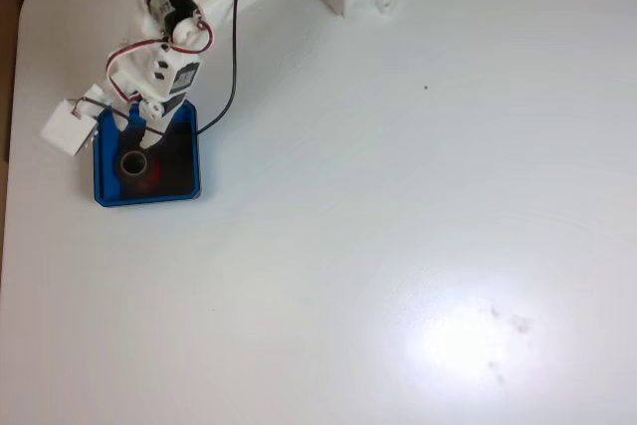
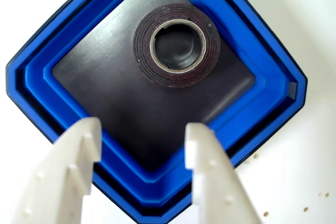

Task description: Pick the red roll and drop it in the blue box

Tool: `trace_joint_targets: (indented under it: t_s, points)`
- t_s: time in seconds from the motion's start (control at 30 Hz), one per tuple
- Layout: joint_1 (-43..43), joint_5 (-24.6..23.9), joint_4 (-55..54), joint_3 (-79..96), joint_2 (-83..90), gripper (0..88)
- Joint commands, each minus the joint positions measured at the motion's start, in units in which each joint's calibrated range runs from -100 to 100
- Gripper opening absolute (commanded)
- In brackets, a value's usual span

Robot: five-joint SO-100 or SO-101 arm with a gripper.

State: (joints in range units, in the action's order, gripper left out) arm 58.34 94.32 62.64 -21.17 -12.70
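In the fixed view, my arm reaches from the top edge of the white bench (image 1: 398,226) down toward its left side. The blue box (image 1: 105,161) sits there, close to the bench's left edge, with wide bare bench spreading to the right and below it. My tool (image 1: 139,126) hangs over the upper part of the box, its tips above the black floor. The red roll (image 1: 134,164) lies flat inside the box, in the left half of the floor, just below my tool. A white block on my wrist overhangs the box's upper left corner. A black cable loops down beside the box's right wall.

In the wrist view, the blue box (image 2: 252,56) appears turned like a diamond, its stepped blue walls ringing the black floor. The red roll (image 2: 176,74) rests flat on that floor toward the upper corner, dark on top with a pale core, against the upper right wall. My tool (image 2: 143,148) stands partly open, empty, its two white fingers (image 2: 79,161) rising from the bottom edge over the near corner of the box, touching neither the roll nor the walls as far as I can see. White bench shows past the box's corners.
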Motion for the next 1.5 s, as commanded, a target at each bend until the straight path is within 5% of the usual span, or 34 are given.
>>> trace_joint_targets:
  t_s: [0.0, 0.43, 1.07, 1.47]
  points:
    - [-0.06, -0.11, -6.29, 10.29, 10.78, 15.0]
    - [-0.45, -0.11, -35.99, 62.68, 43.97, 15.0]
    - [-8.17, 0.42, -37.64, 113.08, 100.24, 15.0]
    - [-34.55, 0.68, -36.82, 121.17, 111.61, 15.0]
